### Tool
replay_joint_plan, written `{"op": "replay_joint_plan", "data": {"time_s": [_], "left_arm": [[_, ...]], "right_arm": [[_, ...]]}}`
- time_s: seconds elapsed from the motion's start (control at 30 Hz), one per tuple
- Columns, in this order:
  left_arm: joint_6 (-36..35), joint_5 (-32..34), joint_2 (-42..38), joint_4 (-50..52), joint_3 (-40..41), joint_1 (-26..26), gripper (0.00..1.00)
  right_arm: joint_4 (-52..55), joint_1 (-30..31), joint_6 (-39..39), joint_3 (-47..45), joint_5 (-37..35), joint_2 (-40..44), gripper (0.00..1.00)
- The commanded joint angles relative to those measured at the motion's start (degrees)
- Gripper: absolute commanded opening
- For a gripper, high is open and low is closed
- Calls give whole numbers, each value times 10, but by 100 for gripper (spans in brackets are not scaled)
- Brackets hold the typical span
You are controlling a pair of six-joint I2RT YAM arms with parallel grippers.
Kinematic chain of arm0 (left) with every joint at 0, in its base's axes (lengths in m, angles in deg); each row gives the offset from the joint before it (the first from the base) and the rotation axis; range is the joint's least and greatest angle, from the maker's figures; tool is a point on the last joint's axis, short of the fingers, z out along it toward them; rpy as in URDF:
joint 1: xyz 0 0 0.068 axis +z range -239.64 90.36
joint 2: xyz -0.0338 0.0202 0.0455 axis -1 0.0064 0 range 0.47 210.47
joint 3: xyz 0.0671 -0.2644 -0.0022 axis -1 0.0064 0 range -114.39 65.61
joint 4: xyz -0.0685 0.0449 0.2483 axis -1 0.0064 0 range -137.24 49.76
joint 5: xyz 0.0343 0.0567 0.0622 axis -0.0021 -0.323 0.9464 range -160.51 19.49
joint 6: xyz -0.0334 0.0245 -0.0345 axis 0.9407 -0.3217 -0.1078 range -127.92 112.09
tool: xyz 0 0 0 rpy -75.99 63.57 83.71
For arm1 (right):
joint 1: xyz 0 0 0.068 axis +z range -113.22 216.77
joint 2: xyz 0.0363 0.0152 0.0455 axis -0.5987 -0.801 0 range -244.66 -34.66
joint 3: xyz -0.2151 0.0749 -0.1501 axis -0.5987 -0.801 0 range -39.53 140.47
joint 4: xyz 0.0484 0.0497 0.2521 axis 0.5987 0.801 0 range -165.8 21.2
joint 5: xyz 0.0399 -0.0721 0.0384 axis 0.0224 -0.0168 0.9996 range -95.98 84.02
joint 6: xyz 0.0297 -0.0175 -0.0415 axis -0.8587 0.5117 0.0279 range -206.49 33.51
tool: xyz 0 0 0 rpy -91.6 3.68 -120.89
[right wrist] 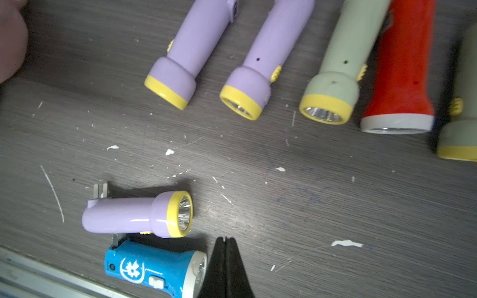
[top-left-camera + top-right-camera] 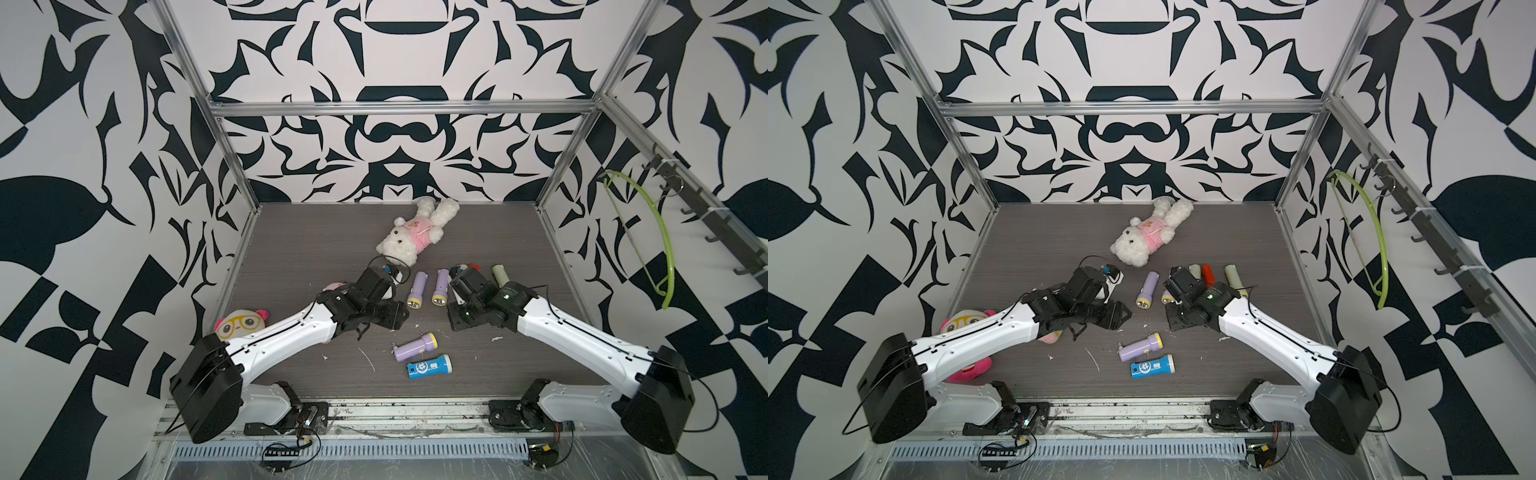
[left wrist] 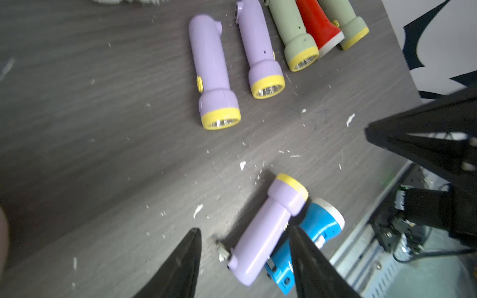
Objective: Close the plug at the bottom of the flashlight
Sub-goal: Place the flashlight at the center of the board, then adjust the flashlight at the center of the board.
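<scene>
Near lilac flashlight (image 3: 268, 229), approach step with open left gripper (image 3: 244, 229), shut right gripper (image 1: 225, 239). Next, probably: pin body, fold protruding plug (image 1: 100, 190) flat.

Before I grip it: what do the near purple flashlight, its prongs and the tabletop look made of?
Purple flashlight: likely smooth, glossy plastic; a bright highlight runs along its body.
Prongs: probably bare metal; grey, thin and flat, with a dull sheen.
Tabletop: looks like matte wood-grain laminate; fine dark streaks and scuffs, though real wood cannot be ruled out.
</scene>
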Motion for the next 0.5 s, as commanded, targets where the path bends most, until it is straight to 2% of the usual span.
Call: {"op": "replay_joint_plan", "data": {"time_s": [0.0, 0.27, 0.37, 0.47], "left_arm": [[31, -29, -53, 4, 51, -19, 58], [111, -24, -146, -38, 161, -93, 56], [136, 11, -178, -24, 181, -99, 56], [163, 47, -229, -3, 199, -99, 55]], "right_arm": [[-24, 9, 11, 17, 49, -20, 0], [-43, 80, 24, 17, 73, -54, 0], [-64, 127, 30, 26, 91, -77, 0], [-69, 172, 28, 40, 79, -116, 0]]}}
